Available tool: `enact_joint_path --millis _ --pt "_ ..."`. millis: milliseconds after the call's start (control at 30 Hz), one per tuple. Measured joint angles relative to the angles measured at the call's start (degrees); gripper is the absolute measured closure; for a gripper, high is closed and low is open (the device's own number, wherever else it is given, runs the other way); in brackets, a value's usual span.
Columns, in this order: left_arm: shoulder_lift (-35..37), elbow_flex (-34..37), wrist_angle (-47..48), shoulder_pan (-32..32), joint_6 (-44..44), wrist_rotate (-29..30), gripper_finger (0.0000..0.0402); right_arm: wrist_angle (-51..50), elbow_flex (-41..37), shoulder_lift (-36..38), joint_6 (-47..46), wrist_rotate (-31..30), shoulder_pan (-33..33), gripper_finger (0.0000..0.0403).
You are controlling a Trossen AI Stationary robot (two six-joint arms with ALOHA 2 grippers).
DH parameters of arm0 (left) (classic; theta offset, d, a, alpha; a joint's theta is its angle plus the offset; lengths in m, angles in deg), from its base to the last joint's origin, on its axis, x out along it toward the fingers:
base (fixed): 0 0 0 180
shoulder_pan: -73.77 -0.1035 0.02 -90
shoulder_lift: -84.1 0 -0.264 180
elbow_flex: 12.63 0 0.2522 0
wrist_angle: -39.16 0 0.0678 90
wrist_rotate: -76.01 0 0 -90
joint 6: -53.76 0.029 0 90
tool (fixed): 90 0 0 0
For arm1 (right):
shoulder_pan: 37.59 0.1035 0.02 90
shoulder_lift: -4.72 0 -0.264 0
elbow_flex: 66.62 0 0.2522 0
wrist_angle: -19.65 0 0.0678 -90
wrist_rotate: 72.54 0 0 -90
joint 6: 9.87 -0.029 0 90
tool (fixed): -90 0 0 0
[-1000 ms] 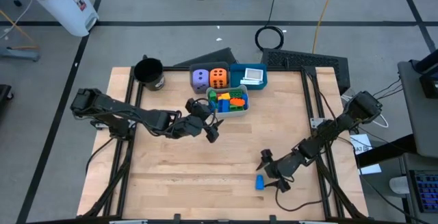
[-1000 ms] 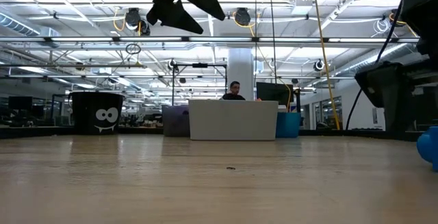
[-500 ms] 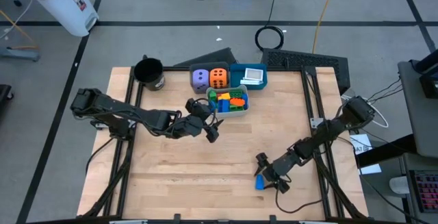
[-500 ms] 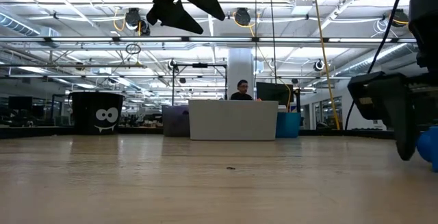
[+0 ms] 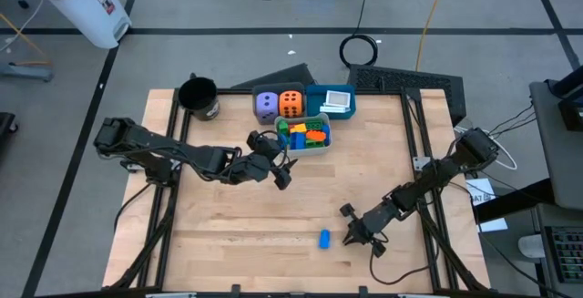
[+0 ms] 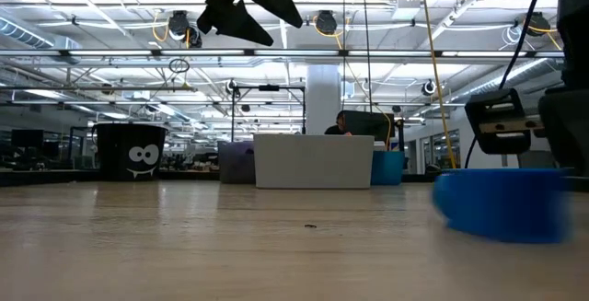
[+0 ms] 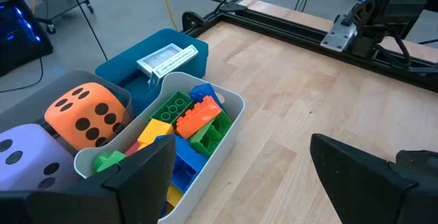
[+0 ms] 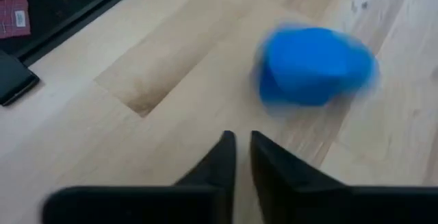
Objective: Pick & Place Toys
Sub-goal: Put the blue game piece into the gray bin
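Note:
A small blue block (image 5: 324, 238) lies loose on the wooden table near its front edge; it shows blurred in the low view (image 6: 502, 204) and in the right wrist view (image 8: 315, 63). My right gripper (image 5: 352, 237) is shut just to the block's right, low over the table, with nothing between its fingers (image 8: 243, 148). My left gripper (image 5: 281, 172) hangs open above the table, on the near side of the grey bin (image 7: 233, 114). That bin holds several coloured blocks (image 7: 195, 121).
A purple die (image 5: 265, 105) and an orange die (image 5: 291, 103) stand behind the grey bin (image 5: 321, 147). A blue bin (image 5: 321, 93) with a white card (image 7: 168, 56) is at the far edge. A black cup (image 5: 199, 97) stands at the far left corner.
My right gripper has sunk over the blue block, rolled a little and shut. The block has not stayed between the fingers: it has shot out and slid along the table toward the left edge.

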Motion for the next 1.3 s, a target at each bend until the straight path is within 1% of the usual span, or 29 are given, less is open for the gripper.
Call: enact_joint_path --millis 67,133,200,333,433,533,667,733,800,900,1000,1100,1200,1300 --pt "0.0 0.0 0.0 0.0 0.0 0.0 0.0057 0.8 0.0 0.0 1.3 0.0 0.0 0.0391" --pt "0.0 0.0 0.0 0.0 0.0 0.0 0.0057 1.3 0.0 0.0 1.8 -0.1 0.0 0.0395" --pt "0.0 0.0 0.0 0.0 0.0 0.0 0.0057 1.6 0.0 0.0 2.1 -0.6 -0.1 0.038" --pt "0.0 0.0 0.0 0.0 -0.3 0.0 0.0057 3.7 0.0 0.0 2.2 -3.7 -0.3 0.0343" --pt "-0.1 0.0 0.9 0.0 -3.8 -1.0 0.0057 3.8 0.0 0.0 2.6 -3.4 -0.6 0.0316" --pt "-1.8 0.0 2.0 0.0 -9.6 -8.2 0.0057 3.8 0.0 0.0 2.6 -3.2 -0.8 0.0295" --pt "-8.2 0.0 -0.5 1.9 -13.3 -18.4 0.0057 3.6 0.0 0.3 2.8 -3.3 -1.3 0.0281" --pt "-12.4 0.0 -5.4 3.4 -11.5 -24.6 0.0057 2.9 0.0 1.4 3.7 -3.3 -1.9 0.0278" --pt "-15.8 0.0 -11.6 4.9 -6.8 -30.5 0.0057 2.4 0.0 3.0 4.0 -3.4 -2.7 0.0278" --pt "-19.4 0.0 -18.6 7.2 0.4 -34.7 0.0057 2.1 0.0 6.0 2.9 -3.4 -3.9 0.0279" --pt "-21.9 0.0 -21.4 9.3 7.4 -35.9 0.0057 1.8 0.0 8.4 1.3 -3.4 -4.8 0.0281" --pt "-24.0 0.0 -23.1 11.0 13.8 -34.3 0.0057 1.2 0.0 9.9 1.1 -3.4 -5.2 0.0281" --pt "-27.5 0.0 -23.6 11.8 15.6 -32.9 0.0057 0.8 0.0 10.5 1.7 -3.4 -5.6 0.028" --pt "-30.3 0.1 -27.3 11.6 15.4 -33.0 0.0057 0.8 0.0 10.5 2.3 -3.5 -5.7 0.0282"
